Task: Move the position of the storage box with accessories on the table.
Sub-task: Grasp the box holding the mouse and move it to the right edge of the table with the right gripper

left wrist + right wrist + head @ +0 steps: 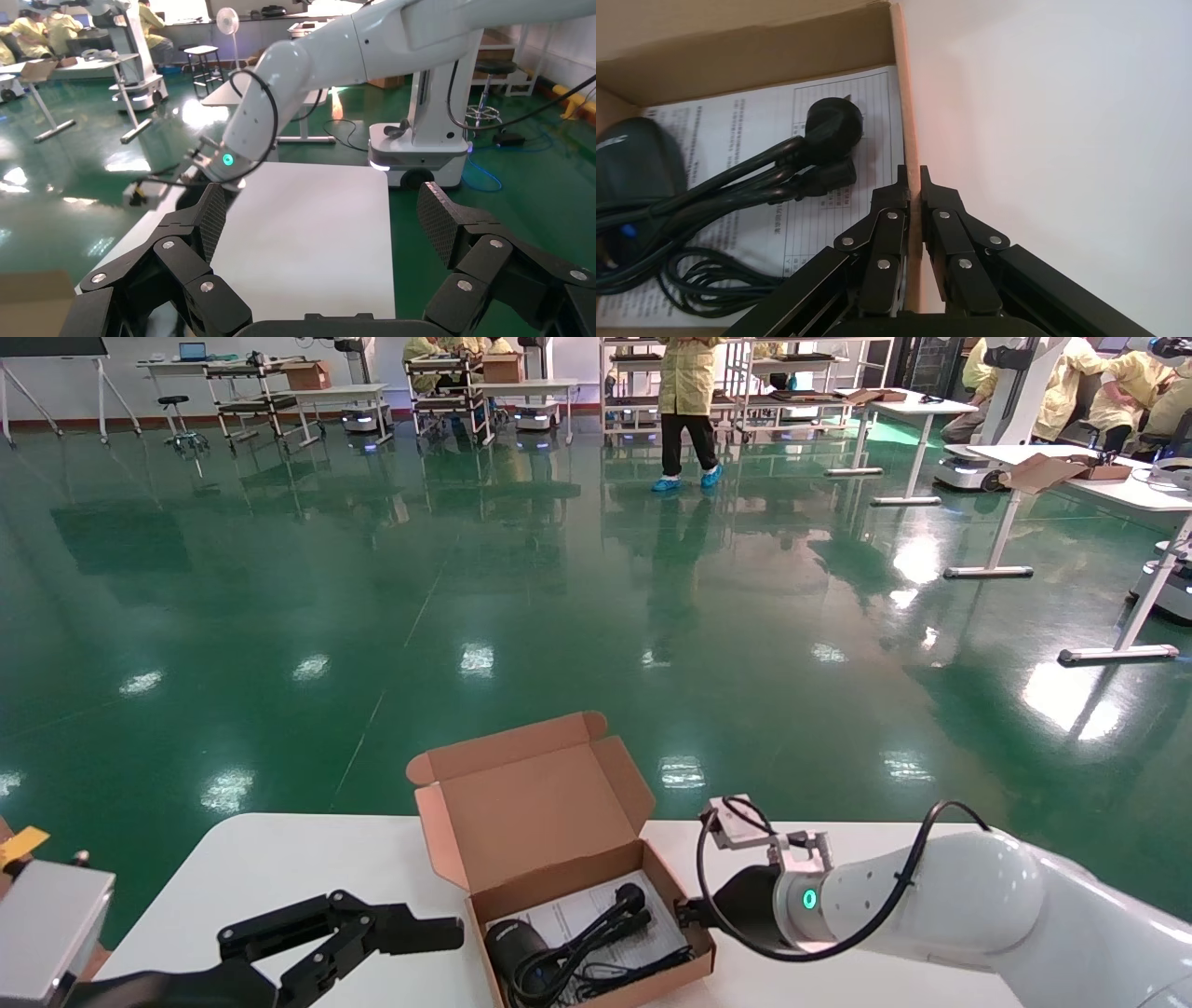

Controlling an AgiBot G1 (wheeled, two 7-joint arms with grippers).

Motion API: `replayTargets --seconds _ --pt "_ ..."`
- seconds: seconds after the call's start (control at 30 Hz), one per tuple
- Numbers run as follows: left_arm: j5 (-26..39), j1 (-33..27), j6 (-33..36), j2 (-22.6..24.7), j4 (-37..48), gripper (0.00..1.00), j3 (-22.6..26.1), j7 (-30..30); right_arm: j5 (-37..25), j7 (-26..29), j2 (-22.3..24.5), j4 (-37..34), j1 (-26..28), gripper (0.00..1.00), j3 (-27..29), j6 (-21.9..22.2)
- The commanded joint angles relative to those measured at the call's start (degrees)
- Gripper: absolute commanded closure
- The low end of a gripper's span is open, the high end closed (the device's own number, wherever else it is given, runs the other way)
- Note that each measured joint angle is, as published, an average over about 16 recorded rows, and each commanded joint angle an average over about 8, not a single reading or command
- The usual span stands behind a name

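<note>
The storage box (531,812) sits open on the white table (279,868), its flap lid standing up at the far side. Inside lie the accessories: a black cylindrical device (515,947), coiled black cables (596,933) and a printed white sheet (601,901). My right gripper (691,915) is shut on the box's right side wall. In the right wrist view the fingertips (914,175) pinch that cardboard wall (904,105), with the cables (772,168) and sheet (828,217) just inside. My left gripper (391,943) hovers open to the left of the box, over bare tabletop (309,246), holding nothing (325,217).
The table's far edge (838,824) runs just behind the box, with green floor beyond. The right arm (281,91) crosses the left wrist view above the table, and a robot base (418,147) stands past the table's end. White tables (1117,486) and a person (687,393) are far off.
</note>
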Motion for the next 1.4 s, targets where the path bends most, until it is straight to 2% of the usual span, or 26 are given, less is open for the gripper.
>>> replayTargets --seconds 0.03,0.47,0.87,1.13,1.4 --pt "0.0 0.0 0.0 0.0 0.0 0.0 0.0 0.0 0.25 -0.39 0.09 -0.3 0.72 1.0 -0.15 -0.42" --pt "0.0 0.0 0.0 0.0 0.0 0.0 0.01 0.0 3.04 -7.37 2.56 -7.88 8.51 1.0 1.48 -7.5" --pt "-0.01 0.0 0.0 0.0 0.0 0.0 0.01 0.0 3.36 -14.78 9.18 -14.74 14.22 1.0 2.04 -10.2" --pt "-0.01 0.0 0.0 0.0 0.0 0.0 0.01 0.01 3.05 -18.81 14.54 -17.59 15.52 1.0 1.94 -8.03" --pt "-0.01 0.0 -0.01 -0.01 0.0 0.0 0.01 0.01 3.21 -21.56 17.83 -19.09 13.09 1.0 2.07 0.43"
